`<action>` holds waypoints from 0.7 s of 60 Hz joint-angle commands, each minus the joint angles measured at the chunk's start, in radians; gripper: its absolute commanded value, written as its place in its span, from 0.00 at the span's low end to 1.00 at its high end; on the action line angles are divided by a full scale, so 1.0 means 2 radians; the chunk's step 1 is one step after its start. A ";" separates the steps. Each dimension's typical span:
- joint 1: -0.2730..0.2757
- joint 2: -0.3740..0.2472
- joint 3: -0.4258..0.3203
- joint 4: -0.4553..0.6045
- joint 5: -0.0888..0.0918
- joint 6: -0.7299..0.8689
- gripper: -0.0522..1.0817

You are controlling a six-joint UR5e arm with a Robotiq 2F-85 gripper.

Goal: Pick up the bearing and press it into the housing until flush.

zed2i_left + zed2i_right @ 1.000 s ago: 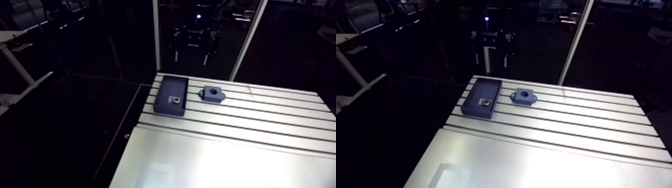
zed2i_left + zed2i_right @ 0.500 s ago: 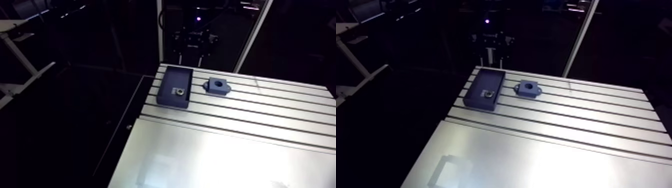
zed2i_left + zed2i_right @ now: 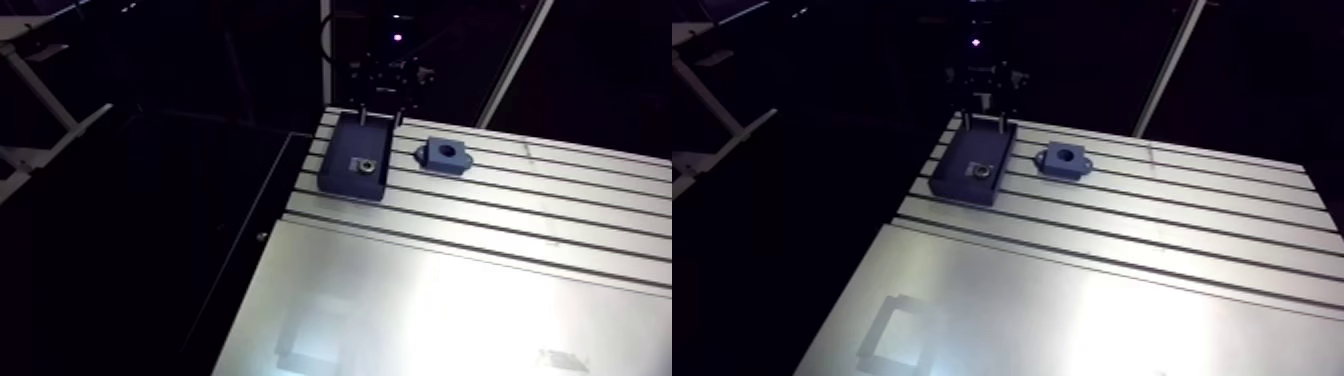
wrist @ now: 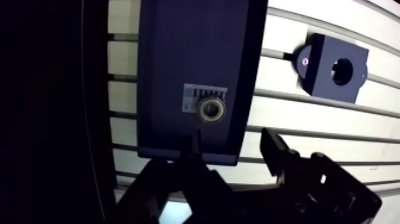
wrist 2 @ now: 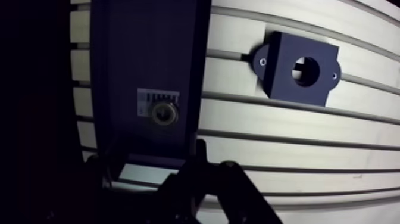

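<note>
Bearing point(image 4: 212, 110) in tray point(image 4: 178, 47); gripper point(image 4: 231, 146) nearby, apparently spread.

Wrist view: tray point(image 4: 190, 47) end farthest from the pincer point(image 4: 231, 146) runs out of frame. Label point(image 4: 205, 92) by the bearing point(image 4: 212, 110) too small to read. Pincer body dark, cut off. Housing point(image 5: 283, 74) bore depth indiscernible.

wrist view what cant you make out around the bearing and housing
Label under the bearing: print too small, wrist view.
Tray: far end cut off by the wrist view's edge.
Housing bore: inside too dark, wrist view.
Tray's near wall: partly behind a gripper finger.
</note>
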 commanded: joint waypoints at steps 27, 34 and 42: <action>0.005 0.019 0.012 -0.011 -0.001 -0.001 0.39; 0.009 0.024 0.013 -0.012 -0.002 0.000 0.39; 0.011 0.025 0.018 -0.024 -0.002 -0.001 0.39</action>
